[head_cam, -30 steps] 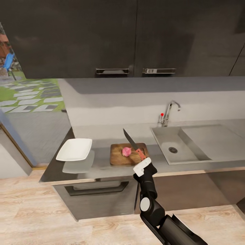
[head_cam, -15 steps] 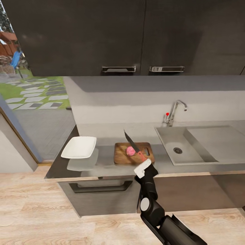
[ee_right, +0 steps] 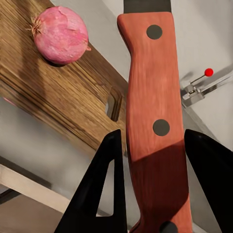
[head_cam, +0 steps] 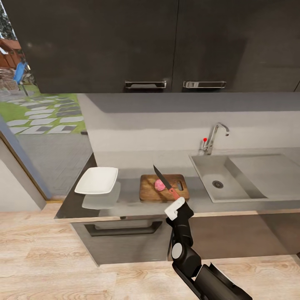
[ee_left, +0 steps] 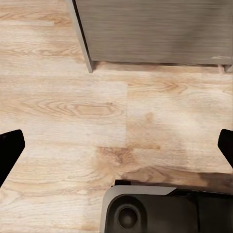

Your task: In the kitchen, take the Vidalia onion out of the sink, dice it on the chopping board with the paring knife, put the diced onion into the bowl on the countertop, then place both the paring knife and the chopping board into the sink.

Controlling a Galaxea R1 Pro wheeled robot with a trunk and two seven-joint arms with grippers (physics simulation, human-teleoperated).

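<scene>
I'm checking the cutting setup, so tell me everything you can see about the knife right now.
The knife is small, with a reddish wood-look handle bearing dark rivets and a short dark blade. The right gripper is shut on the handle. The blade slants up and away over the board, beside the onion; whether it touches them is unclear.

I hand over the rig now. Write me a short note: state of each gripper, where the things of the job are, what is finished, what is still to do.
Right gripper: shut on the red-handled paring knife, blade over the board.
Left gripper: open, holding nothing, facing the pale wood floor.
Small pinkish-red Vidalia onion: whole, lying on the dark brown wooden chopping board.
White squarish bowl: on the grey countertop, with nothing in it.
Grey metal sink: to the board's right.
Done: onion out of the sink, knife in hand.
Left: dice, fill bowl, put knife and board in sink.
</scene>
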